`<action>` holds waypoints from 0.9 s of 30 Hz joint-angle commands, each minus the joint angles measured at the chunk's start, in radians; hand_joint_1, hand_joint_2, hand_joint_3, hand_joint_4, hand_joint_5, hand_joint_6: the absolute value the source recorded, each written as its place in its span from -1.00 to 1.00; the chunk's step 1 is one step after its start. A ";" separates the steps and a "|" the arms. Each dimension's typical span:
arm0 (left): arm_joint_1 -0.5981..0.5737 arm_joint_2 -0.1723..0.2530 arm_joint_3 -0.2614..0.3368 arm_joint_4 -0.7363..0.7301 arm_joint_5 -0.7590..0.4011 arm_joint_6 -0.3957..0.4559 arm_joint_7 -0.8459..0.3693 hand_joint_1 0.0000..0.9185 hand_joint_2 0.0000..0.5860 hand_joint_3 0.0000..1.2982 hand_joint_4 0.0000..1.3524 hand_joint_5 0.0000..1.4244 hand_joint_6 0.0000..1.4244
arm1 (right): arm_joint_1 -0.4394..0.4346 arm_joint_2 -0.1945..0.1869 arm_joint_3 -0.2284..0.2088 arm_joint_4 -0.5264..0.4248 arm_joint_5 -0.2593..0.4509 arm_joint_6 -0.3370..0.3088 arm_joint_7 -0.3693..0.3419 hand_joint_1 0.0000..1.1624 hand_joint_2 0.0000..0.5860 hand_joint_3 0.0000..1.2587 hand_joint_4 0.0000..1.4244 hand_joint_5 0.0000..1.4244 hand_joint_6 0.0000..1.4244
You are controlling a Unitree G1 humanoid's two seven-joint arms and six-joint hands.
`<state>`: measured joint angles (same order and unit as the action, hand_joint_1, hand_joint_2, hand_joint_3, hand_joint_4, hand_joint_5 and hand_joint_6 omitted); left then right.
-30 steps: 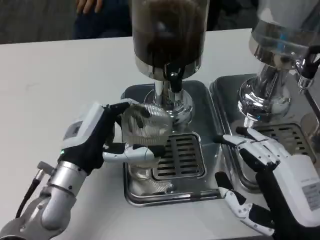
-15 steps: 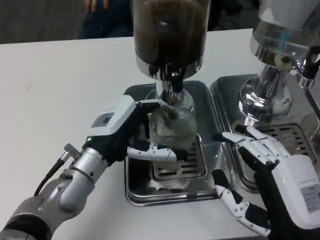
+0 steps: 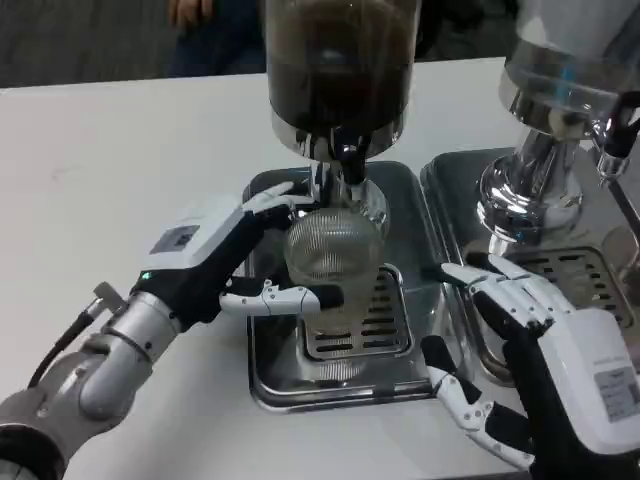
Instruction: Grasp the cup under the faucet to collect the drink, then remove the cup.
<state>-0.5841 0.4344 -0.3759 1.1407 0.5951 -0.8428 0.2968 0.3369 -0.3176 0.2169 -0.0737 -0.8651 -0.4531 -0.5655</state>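
Observation:
A ribbed clear glass cup (image 3: pixel 333 262) stands on the drip tray grate (image 3: pixel 372 318), just below the black faucet (image 3: pixel 347 158) of the dark-drink dispenser (image 3: pixel 338 65). My left hand (image 3: pixel 215 255) is opening at the cup's left, fingers loosely beside its side. My right hand (image 3: pixel 545 360) hovers open at the lower right, fingers spread over the edge between the two trays, holding nothing. I cannot tell whether drink is flowing into the cup.
The steel drip tray (image 3: pixel 275 380) lies under the cup. A second dispenser (image 3: pixel 560 90) with its own tray (image 3: pixel 590 270) stands to the right. A person's hand shows at the table's far edge (image 3: pixel 190 10). White tabletop (image 3: pixel 110 170) spreads to the left.
My left hand carried the cup from the tray's left side rightward under the faucet, then opened and drew back a little. The right hand stayed nearly still.

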 commanded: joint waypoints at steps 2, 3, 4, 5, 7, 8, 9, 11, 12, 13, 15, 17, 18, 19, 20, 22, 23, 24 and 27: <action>0.015 0.046 0.020 -0.014 -0.062 -0.066 -0.135 -0.78 -0.97 -1.00 -1.00 -0.84 -1.00 | -0.013 0.009 0.015 0.015 0.003 -0.011 -0.021 -0.31 0.55 -0.46 -0.53 -0.69 -0.60; 0.025 0.058 0.033 -0.020 -0.081 -0.086 -0.149 -0.80 -0.96 -1.00 -1.00 -0.86 -1.00 | -0.013 0.008 0.015 0.015 0.005 -0.011 -0.021 -0.31 0.55 -0.46 -0.53 -0.69 -0.60; 0.033 0.066 0.044 -0.025 -0.096 -0.102 -0.161 -0.83 -0.97 -1.00 -1.00 -0.87 -1.00 | -0.013 0.008 0.016 0.016 0.006 -0.011 -0.022 -0.31 0.55 -0.46 -0.53 -0.69 -0.61; 0.043 0.075 0.055 -0.030 -0.114 -0.120 -0.175 -0.84 -0.97 -1.00 -1.00 -0.88 -1.00 | -0.014 0.008 0.016 0.017 0.007 -0.010 -0.022 -0.31 0.55 -0.46 -0.53 -0.69 -0.61; 0.065 0.091 0.080 -0.044 -0.146 -0.156 -0.195 -0.90 -1.00 -1.00 -1.00 -0.89 -1.00 | -0.013 0.008 0.017 0.017 0.010 -0.010 -0.023 -0.31 0.55 -0.46 -0.53 -0.69 -0.61; 0.077 0.099 0.094 -0.051 -0.168 -0.176 -0.209 -0.96 -1.00 -1.00 -1.00 -0.89 -0.99 | -0.014 0.009 0.017 0.018 0.012 -0.010 -0.022 -0.31 0.55 -0.46 -0.53 -0.69 -0.61; 0.098 0.114 0.118 -0.066 -0.204 -0.202 -0.228 -0.99 -1.00 -1.00 -1.00 -0.89 -0.96 | -0.013 0.009 0.017 0.018 0.013 -0.010 -0.022 -0.30 0.54 -0.46 -0.54 -0.70 -0.63; 0.136 0.146 0.163 -0.106 -0.273 -0.241 -0.264 -1.00 -1.00 -1.00 -1.00 -0.89 -0.94 | -0.010 0.008 0.017 0.017 0.018 -0.009 -0.018 -0.30 0.54 -0.46 -0.56 -0.73 -0.71; 0.153 0.163 0.184 -0.130 -0.304 -0.253 -0.282 -1.00 -1.00 -1.00 -1.00 -0.89 -0.94 | -0.008 0.006 0.016 0.016 0.021 -0.008 -0.015 -0.30 0.54 -0.46 -0.56 -0.75 -0.73; 0.164 0.171 0.198 -0.149 -0.323 -0.258 -0.298 -1.00 -1.00 -1.00 -1.00 -0.88 -0.96 | -0.008 0.004 0.015 0.017 0.024 -0.008 -0.010 -0.30 0.54 -0.46 -0.57 -0.75 -0.74; 0.191 0.198 0.239 -0.199 -0.392 -0.270 -0.342 -1.00 -0.95 -0.96 -0.98 -0.84 -0.95 | -0.012 -0.003 0.014 0.023 0.033 -0.011 -0.001 -0.30 0.54 -0.46 -0.58 -0.76 -0.76; 0.216 0.204 0.273 -0.243 -0.470 -0.269 -0.393 -1.00 -0.85 -0.85 -0.88 -0.77 -0.91 | -0.017 -0.008 0.013 0.026 0.041 -0.013 0.003 -0.30 0.54 -0.46 -0.58 -0.76 -0.77; 0.230 0.202 0.290 -0.268 -0.536 -0.260 -0.434 -1.00 -0.83 -0.80 -0.83 -0.75 -0.88 | -0.018 -0.011 0.012 0.026 0.044 -0.013 0.004 -0.30 0.54 -0.47 -0.58 -0.76 -0.77; 0.241 0.198 0.304 -0.289 -0.585 -0.250 -0.470 -1.00 -0.81 -0.75 -0.76 -0.71 -0.85 | -0.020 -0.012 0.012 0.027 0.046 -0.013 0.005 -0.30 0.54 -0.47 -0.58 -0.76 -0.77; 0.253 0.191 0.323 -0.329 -0.690 -0.220 -0.540 -1.00 -0.79 -0.70 -0.70 -0.67 -0.83 | -0.024 -0.011 0.013 0.028 0.050 -0.012 0.009 -0.30 0.54 -0.47 -0.58 -0.76 -0.77; 0.279 0.164 0.363 -0.433 -0.920 -0.123 -0.693 -1.00 -0.79 -0.64 -0.60 -0.59 -0.76 | -0.025 -0.013 0.011 0.027 0.057 -0.012 0.015 -0.31 0.56 -0.49 -0.59 -0.77 -0.77; 0.289 0.154 0.381 -0.475 -1.001 -0.079 -0.752 -1.00 -0.79 -0.61 -0.57 -0.55 -0.75 | -0.025 -0.014 0.010 0.027 0.061 -0.012 0.019 -0.32 0.57 -0.50 -0.61 -0.79 -0.77; 0.296 0.148 0.398 -0.518 -1.070 -0.028 -0.808 -1.00 -0.80 -0.60 -0.57 -0.53 -0.74 | -0.025 -0.014 0.009 0.028 0.065 -0.010 0.023 -0.32 0.57 -0.52 -0.65 -0.80 -0.78; 0.299 0.152 0.441 -0.660 -1.249 0.175 -0.978 -1.00 -0.80 -0.59 -0.57 -0.53 -0.73 | -0.019 -0.008 0.004 0.028 0.079 -0.005 0.029 -0.33 0.57 -0.59 -0.76 -0.86 -0.82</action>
<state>-0.2914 0.5853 0.0247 0.5986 -0.5165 -0.8167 -0.5472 0.3191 -0.3255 0.2337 -0.0472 -0.8123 -0.4535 -0.5425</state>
